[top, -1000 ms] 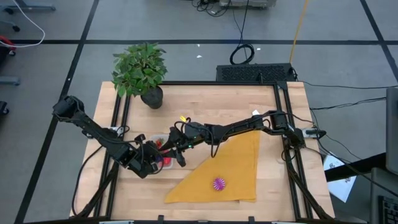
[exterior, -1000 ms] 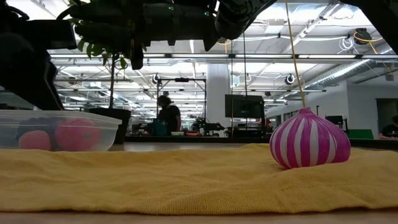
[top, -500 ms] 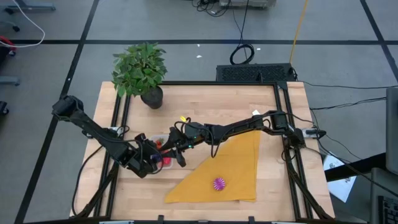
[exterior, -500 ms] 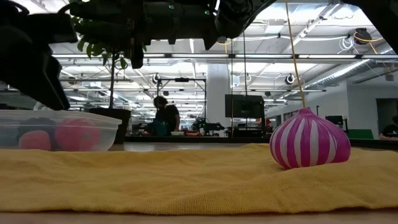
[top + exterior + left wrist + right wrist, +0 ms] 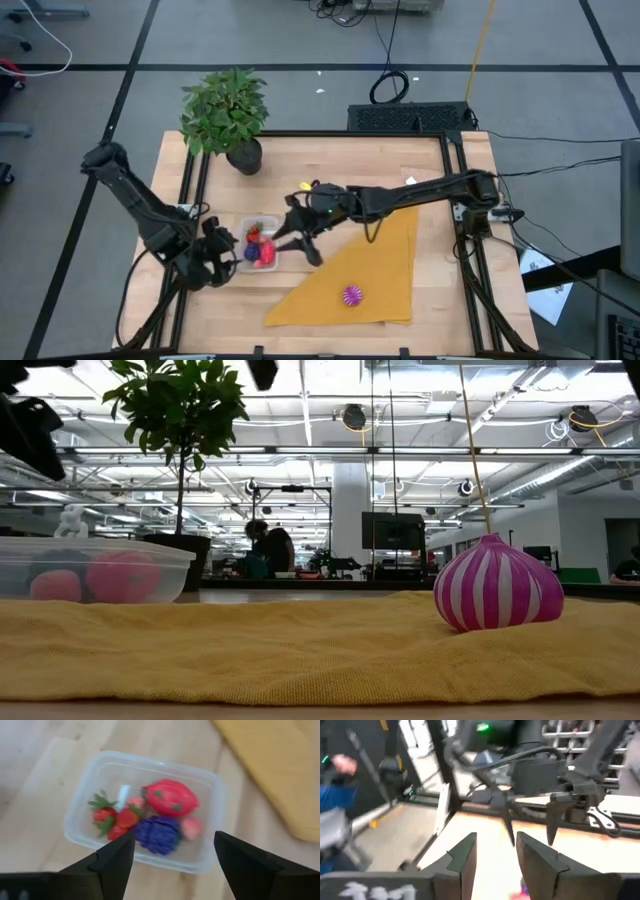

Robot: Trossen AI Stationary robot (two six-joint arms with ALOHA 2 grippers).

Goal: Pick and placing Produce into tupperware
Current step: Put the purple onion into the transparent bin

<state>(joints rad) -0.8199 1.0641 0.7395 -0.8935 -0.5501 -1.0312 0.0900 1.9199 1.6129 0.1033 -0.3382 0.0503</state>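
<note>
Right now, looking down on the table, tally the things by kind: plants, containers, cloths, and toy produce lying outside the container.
Potted plant: 1
Clear tupperware: 1
Yellow cloth: 1
Striped magenta produce piece, on the cloth: 1
Total: 4

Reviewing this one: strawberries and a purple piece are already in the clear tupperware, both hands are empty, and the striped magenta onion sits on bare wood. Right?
One thing is off: the striped magenta onion sits on the mustard-yellow cloth, not bare wood, as the low and high views show. The rest holds: strawberries and a purple piece lie in the tupperware, and both the left hand and right hand are empty.
</note>
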